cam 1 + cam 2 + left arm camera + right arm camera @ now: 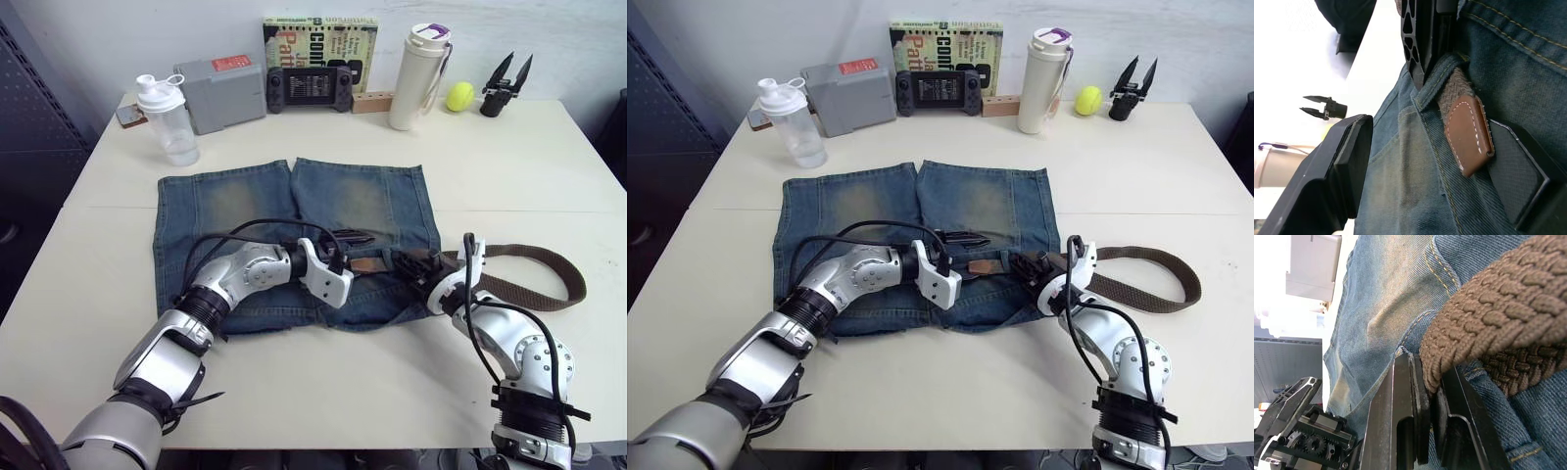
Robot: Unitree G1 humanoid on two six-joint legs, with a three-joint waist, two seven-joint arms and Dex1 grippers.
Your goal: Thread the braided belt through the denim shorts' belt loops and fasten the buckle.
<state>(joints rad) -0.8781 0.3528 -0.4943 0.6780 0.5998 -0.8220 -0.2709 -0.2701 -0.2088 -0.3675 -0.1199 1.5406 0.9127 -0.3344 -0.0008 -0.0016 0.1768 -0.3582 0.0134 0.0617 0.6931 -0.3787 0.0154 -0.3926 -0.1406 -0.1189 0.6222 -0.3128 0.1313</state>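
The denim shorts (pixel 294 211) lie flat on the table with the waistband nearest me. From a loop at the right, the braided belt (pixel 549 279) runs left onto the waistband. Its brown leather tip (pixel 1467 134) comes out from under a belt loop (pixel 1442 73). My left gripper (pixel 1425 132) is open around that tip, which rests on one finger pad (pixel 1518 161). Just to the right, my right gripper (pixel 400 260) is shut on the braided belt (pixel 1488 323), pinching it at the waistband. The buckle is hidden.
Along the far edge stand a shaker bottle (pixel 167 119), a grey box (pixel 223 90), a game console (pixel 310 88), a book (pixel 321 44), a white tumbler (pixel 419 76), a tennis ball (pixel 459 96) and a spare black gripper (pixel 505 86).
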